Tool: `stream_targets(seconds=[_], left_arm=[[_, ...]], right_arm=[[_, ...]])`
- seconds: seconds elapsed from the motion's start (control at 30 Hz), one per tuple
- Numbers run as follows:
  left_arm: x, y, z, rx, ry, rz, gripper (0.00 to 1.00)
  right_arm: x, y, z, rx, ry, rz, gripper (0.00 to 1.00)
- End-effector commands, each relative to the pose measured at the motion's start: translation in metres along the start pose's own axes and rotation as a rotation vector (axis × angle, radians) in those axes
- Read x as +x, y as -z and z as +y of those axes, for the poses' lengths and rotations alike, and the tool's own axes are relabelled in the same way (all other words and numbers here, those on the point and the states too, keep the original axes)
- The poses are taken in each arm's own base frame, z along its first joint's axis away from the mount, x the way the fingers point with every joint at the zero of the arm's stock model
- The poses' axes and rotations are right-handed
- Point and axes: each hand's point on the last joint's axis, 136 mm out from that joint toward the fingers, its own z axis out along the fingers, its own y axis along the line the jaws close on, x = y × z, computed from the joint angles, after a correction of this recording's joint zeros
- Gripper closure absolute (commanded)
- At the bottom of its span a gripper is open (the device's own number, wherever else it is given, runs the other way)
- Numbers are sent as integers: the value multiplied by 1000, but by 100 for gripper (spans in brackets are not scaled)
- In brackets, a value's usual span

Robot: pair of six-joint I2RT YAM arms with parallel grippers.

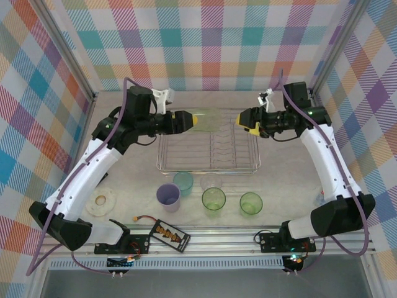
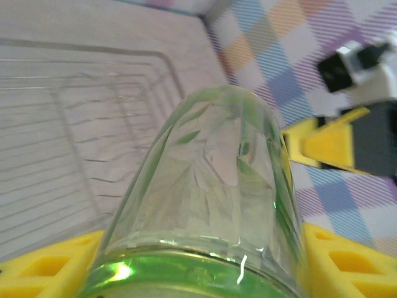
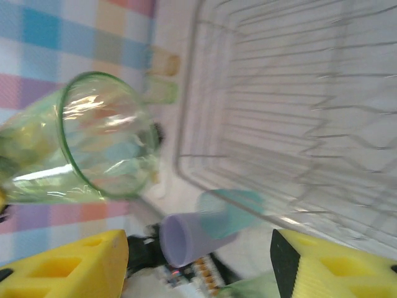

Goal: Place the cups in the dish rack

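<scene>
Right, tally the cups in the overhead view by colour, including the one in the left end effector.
Green cups: 3
Lilac cup: 1
Teal cup: 1
Clear cup: 1
Total: 6

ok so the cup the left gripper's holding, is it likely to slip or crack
Probably slippery: the held cup looks smooth and glossy where the left gripper clamps it. Likely rigid and brittle rather than flexible, as its wall looks like glass. Laid on its side it would probably roll, being round.
</scene>
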Motion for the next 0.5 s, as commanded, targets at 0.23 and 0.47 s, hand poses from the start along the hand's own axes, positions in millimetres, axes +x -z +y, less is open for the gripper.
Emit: stream_targets(seconds=[0.23,0.47], left_arm=[[-6,-5,73,-485,43,112,100],[5,-37,98,-586,29,261,100]], right_arm=[[26,-3,-147,676,-67,205,45],[41,-24,-173,733,-73,302,51]])
